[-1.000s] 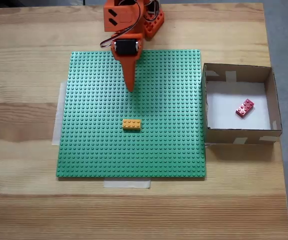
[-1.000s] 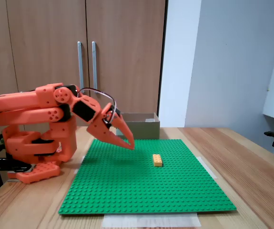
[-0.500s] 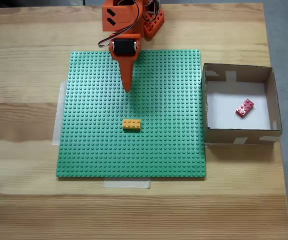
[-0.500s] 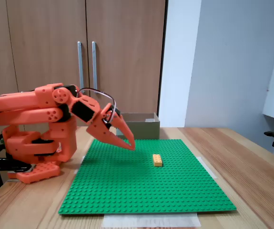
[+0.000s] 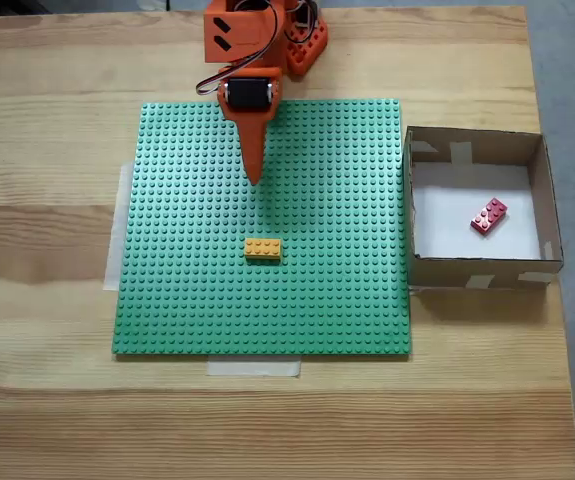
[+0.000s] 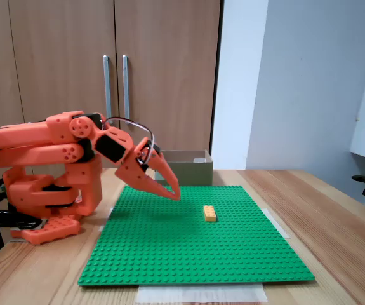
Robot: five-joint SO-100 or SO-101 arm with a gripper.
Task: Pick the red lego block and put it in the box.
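Observation:
The red lego block (image 5: 489, 215) lies on the white floor of the cardboard box (image 5: 474, 275), right of the green baseplate in a fixed view from above. In the low fixed view only the box's brown wall (image 6: 188, 171) shows, behind the plate; the red block is hidden there. My orange gripper (image 5: 254, 178) points down over the plate's upper middle, shut and holding nothing, far left of the box. From the side its tip (image 6: 174, 194) hovers just above the studs.
An orange-yellow brick (image 5: 262, 248) sits on the green baseplate (image 5: 187, 300) below the gripper, also seen as a small brick (image 6: 209, 213) from the side. The arm's orange base (image 6: 42, 190) stands at the plate's back edge. Wooden table edges surround the plate.
The gripper shifted slightly left in the view from above between one second and half a second ago, then stayed still. The bricks and box have not moved.

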